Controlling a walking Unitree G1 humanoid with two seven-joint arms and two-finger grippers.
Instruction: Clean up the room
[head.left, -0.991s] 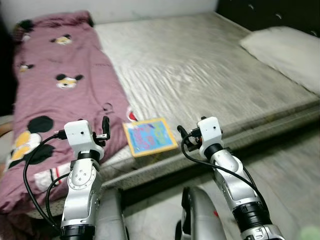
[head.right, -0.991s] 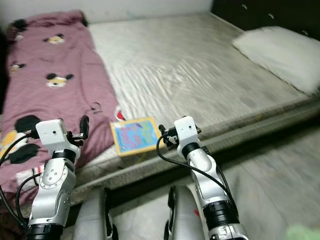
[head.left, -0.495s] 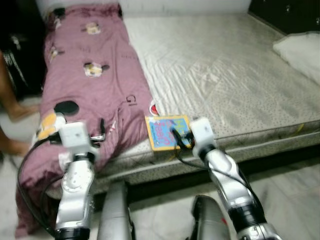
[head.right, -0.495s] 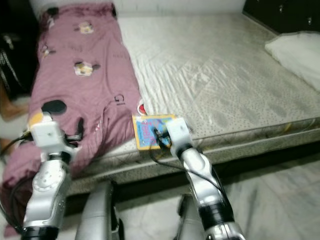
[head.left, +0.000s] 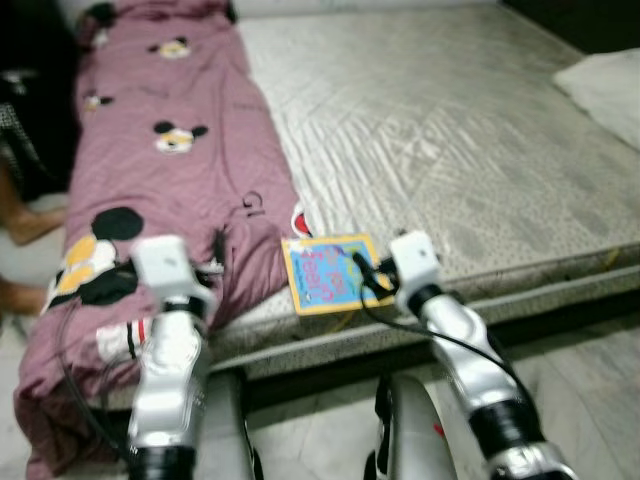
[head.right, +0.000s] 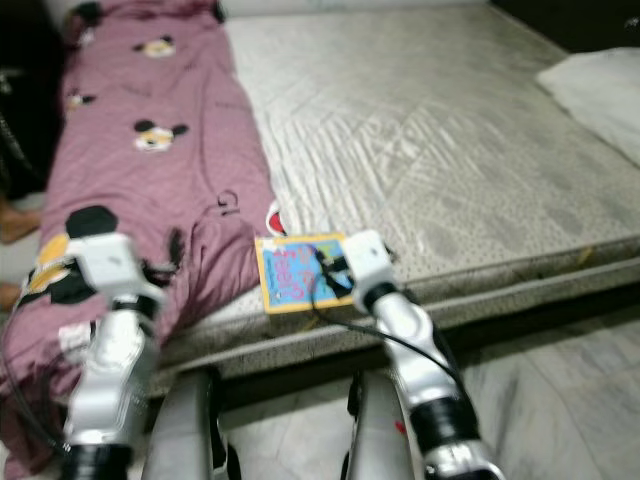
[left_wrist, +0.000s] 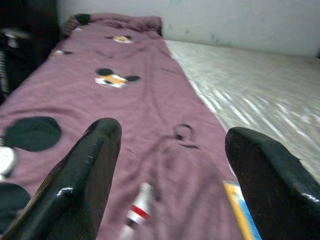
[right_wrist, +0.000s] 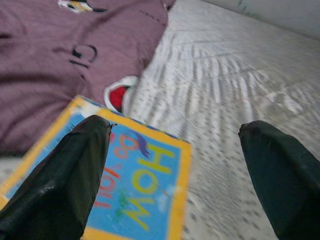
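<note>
Yellow-edged book (head.left: 325, 272) just before right tool (right_wrist: 175, 165) (fingers spread)

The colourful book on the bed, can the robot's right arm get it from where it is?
Probably yes. The right tool is open and hangs just over the book at the mattress edge, with nothing between them.

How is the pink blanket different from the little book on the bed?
The blanket is pink-purple cloth with cartoon mice; the book is blue with a yellow border. The blanket is long, runs down the bed's left side and droops over the edge; the book is small, flat and stiff, near the front edge. Both lie on the mattress.
</note>
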